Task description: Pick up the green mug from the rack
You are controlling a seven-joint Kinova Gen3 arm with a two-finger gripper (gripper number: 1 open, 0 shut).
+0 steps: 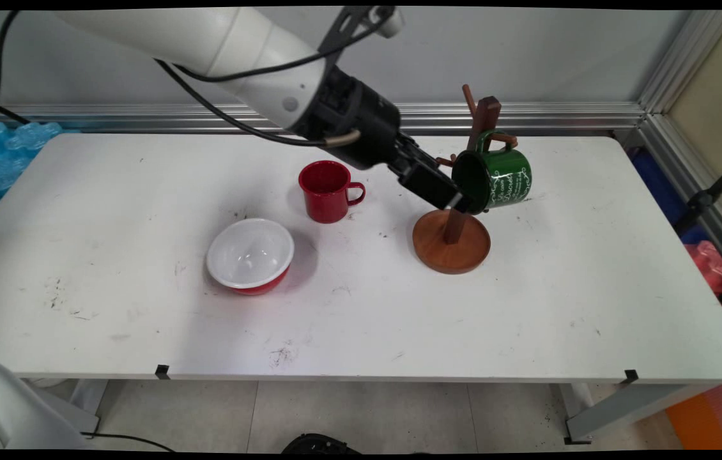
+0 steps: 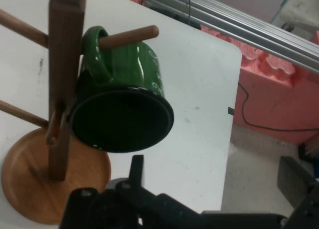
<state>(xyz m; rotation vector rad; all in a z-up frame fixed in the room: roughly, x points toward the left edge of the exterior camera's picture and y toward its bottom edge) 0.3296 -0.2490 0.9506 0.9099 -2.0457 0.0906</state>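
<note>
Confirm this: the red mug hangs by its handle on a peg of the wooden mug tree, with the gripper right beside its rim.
Wrong colour. The mug hanging by its handle on the wooden mug tree is the green mug, as the main view shows; the gripper is beside its rim. The red mug stands on the table.

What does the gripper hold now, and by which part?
It holds nothing. The gripper is at the rim of the green mug, which hangs by its handle on the wooden mug tree.

red mug (image 1: 328, 190) stands behind a white-lined red bowl (image 1: 250, 255) on the table (image 1: 527, 319).
</note>
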